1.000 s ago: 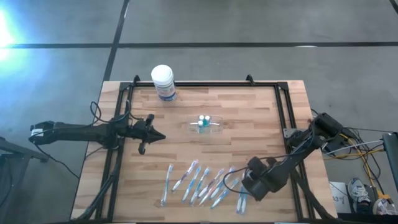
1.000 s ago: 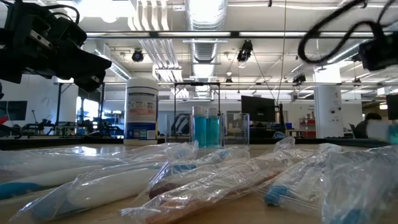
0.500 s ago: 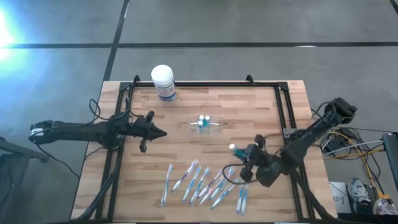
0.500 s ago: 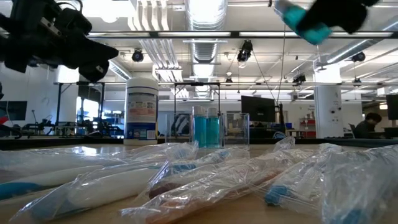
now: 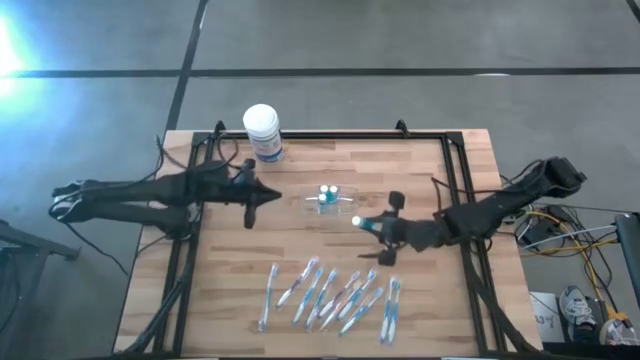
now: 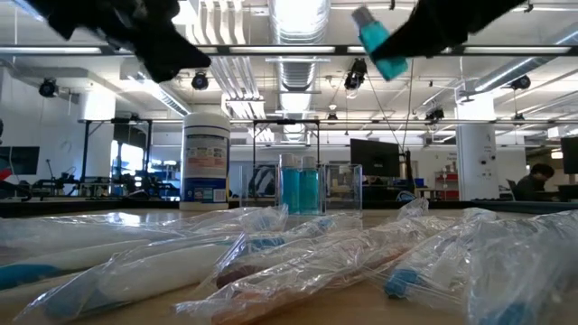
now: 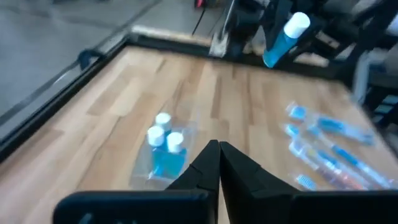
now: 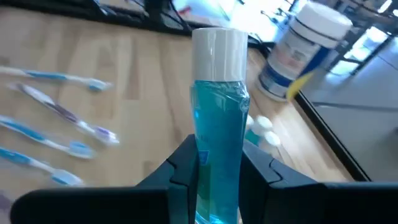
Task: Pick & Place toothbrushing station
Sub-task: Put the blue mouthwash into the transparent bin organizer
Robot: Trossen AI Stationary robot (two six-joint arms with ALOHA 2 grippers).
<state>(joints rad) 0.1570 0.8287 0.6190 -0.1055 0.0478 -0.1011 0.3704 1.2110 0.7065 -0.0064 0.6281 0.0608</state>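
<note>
Wooden slats form the table top (image 5: 300,240), framed by a black rail, with grey floor beyond. At far left, the left gripper (image 5: 262,194) hangs above the boards with its fingers pressed together and nothing between them. A white cylindrical tub with a blue label (image 5: 262,132) stands at the back edge. Near centre sits the toothbrushing station (image 5: 330,202), a clear, colourless plastic holder with rounded ends, already carrying three small blue bottles; its long axis runs left to right. Bagged toothbrushes (image 5: 330,297) lie along the front.

The right gripper (image 5: 372,226) is clamped on a small blue bottle with a white cap (image 8: 219,112), cap forward. The station lies just beyond that cap, up and to the left (so the right arm is the nearer one).

Half a second earlier this gripper was lower and farther right, near the toothbrushes; the left gripper has also advanced toward the station.
</note>
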